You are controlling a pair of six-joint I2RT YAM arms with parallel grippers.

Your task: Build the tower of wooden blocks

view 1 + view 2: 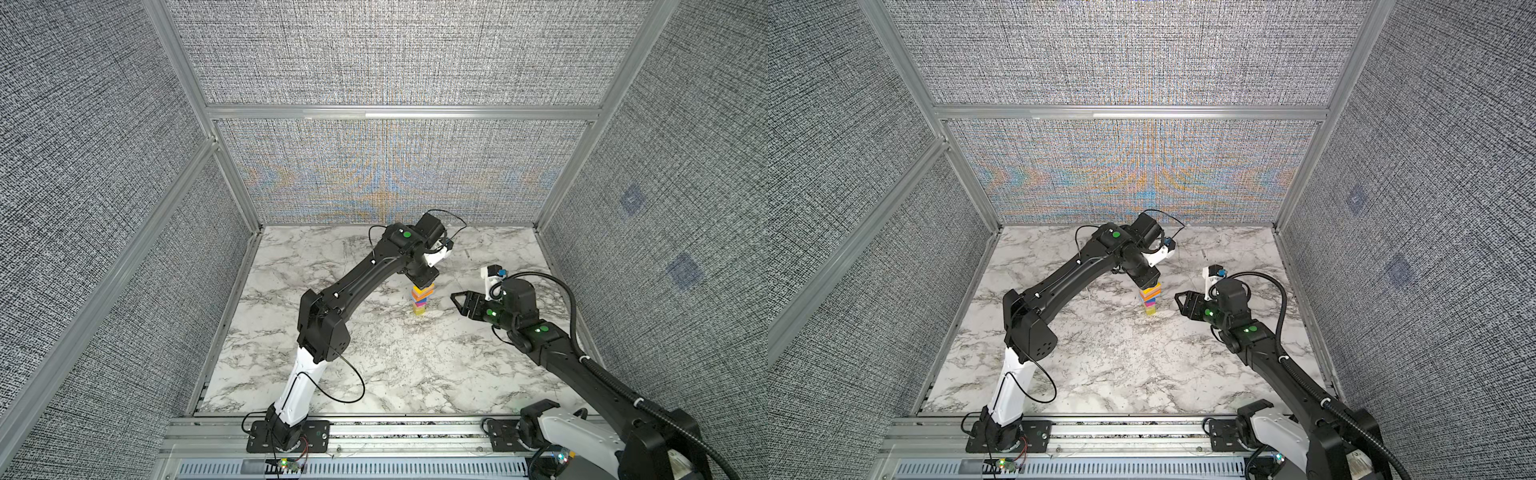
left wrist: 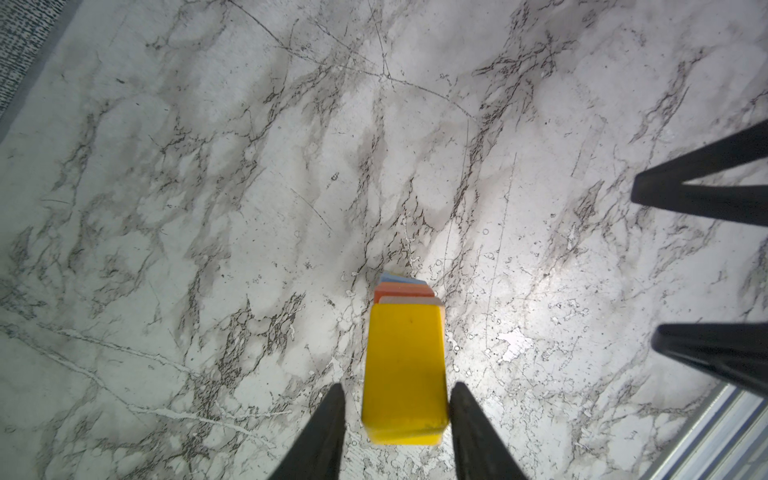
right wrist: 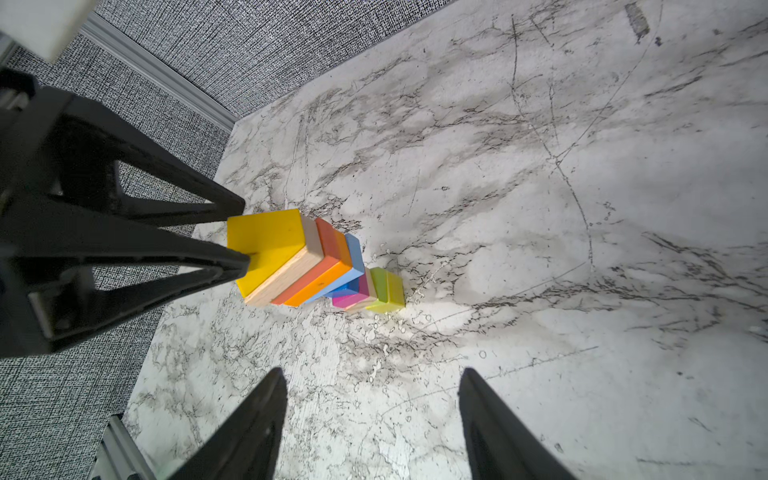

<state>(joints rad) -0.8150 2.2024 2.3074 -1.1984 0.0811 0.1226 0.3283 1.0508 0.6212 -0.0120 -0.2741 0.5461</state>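
Observation:
The tower stands mid-table as a narrow column of wood blocks. In the right wrist view its layers run from a lime base through magenta, blue, orange and a plain plank to a yellow block on top. My left gripper hangs over that yellow block, open, its fingers on either side, with a gap showing at one finger. My right gripper is open and empty, a short way right of the tower.
The marble table is walled by grey fabric panels on aluminium rails. The left arm's elbow rises left of the tower. The arm bases sit on the front rail.

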